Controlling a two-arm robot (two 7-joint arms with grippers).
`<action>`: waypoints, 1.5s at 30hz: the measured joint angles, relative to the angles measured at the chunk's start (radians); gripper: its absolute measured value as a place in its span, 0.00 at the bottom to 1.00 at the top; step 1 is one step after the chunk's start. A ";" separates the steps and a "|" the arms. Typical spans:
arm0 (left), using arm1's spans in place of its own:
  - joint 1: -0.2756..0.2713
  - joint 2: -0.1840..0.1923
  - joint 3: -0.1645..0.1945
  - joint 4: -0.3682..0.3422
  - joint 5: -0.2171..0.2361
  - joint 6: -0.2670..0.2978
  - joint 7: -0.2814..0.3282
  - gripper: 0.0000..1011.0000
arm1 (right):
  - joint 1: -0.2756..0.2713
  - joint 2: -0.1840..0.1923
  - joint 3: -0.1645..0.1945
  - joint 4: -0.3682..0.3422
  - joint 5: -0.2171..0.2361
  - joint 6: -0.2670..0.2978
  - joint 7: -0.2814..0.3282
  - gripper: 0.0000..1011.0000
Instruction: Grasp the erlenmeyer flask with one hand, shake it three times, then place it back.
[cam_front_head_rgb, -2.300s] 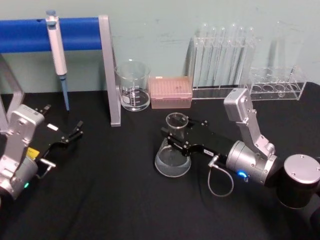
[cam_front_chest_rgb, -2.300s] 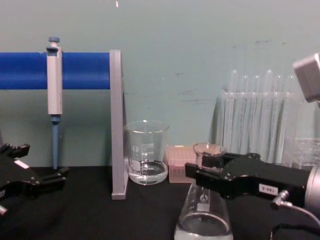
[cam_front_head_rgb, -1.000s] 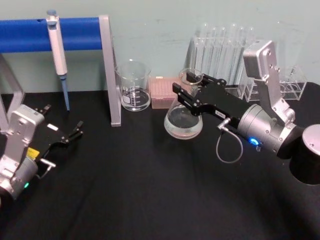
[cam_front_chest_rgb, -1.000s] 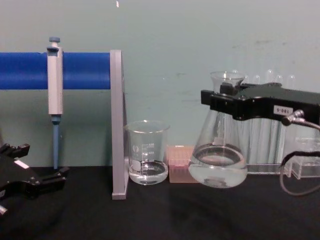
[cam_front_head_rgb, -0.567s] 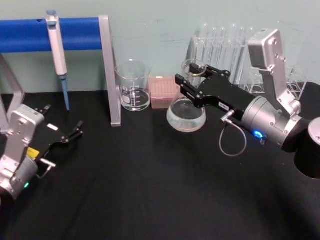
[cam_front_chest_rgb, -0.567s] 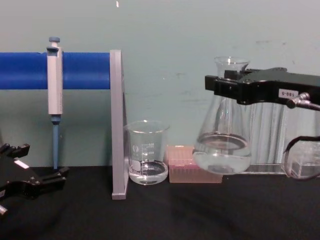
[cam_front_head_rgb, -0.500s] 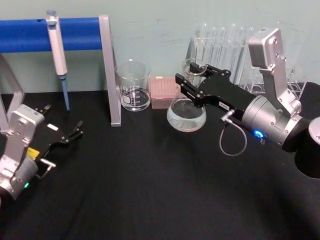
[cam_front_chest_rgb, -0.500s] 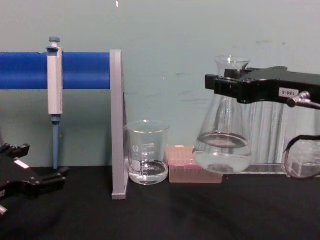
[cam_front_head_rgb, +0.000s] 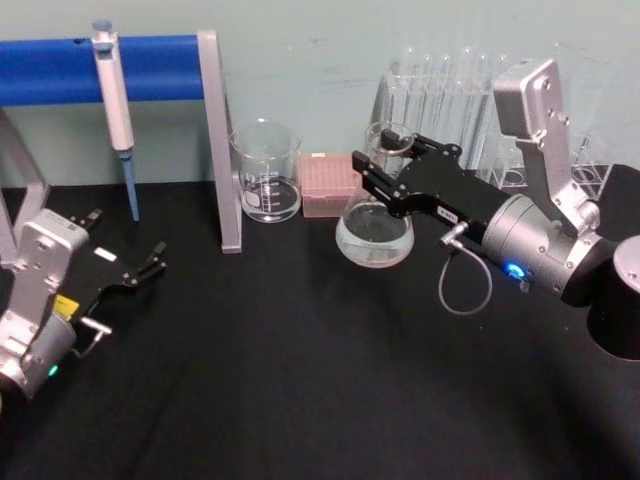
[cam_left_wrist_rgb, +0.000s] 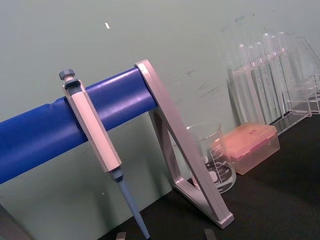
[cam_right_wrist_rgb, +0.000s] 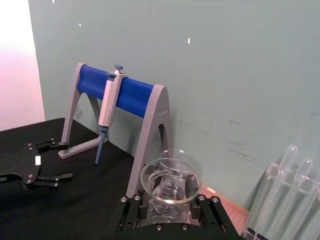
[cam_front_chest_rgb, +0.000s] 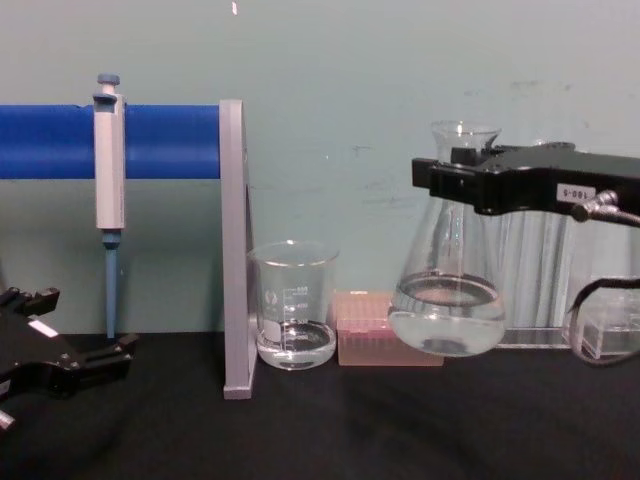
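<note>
- R gripper (cam_front_head_rgb: 386, 163), black w/ small white digit label, was clamped tight on the neck of the clear glass conical erlenmeyer flask (cam_front_head_rgb: 375, 226), one flat finger on each side just under the flared lip.
- Flask was up in the air, base clear of the black tabletop (cam_front_head_rgb: 300, 380), roughly upright, clear liquid pooled in the wide bottom.
- Chest view: flask hung in front of the pink tip box (cam_front_chest_rgb: 370, 325) and the clear rack of tall test tubes (cam_front_chest_rgb: 535, 280), to the R of the cylindrical glass beaker (cam_front_chest_rgb: 293, 305).
- White-grey pipette (cam_front_head_rgb: 115, 100) hung on the blue bar stand w/ grey legs (cam_front_head_rgb: 160, 65), far L at the back.
- L gripper (cam_front_chest_rgb: 85, 322) sat low on the L side of the table, fingers spread apart, holding nothing, well apart from the flask.
</note>
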 joint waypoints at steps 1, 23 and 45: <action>0.000 0.000 0.000 0.000 0.000 0.000 0.000 0.99 | 0.000 -0.002 0.000 0.003 -0.001 0.001 -0.003 0.45; 0.000 0.000 0.000 0.000 0.000 0.000 0.000 0.99 | -0.002 -0.010 -0.052 0.004 0.007 0.001 0.061 0.45; 0.000 0.000 0.000 0.000 0.000 0.000 0.000 0.99 | 0.014 0.031 -0.139 -0.016 0.076 -0.020 0.158 0.45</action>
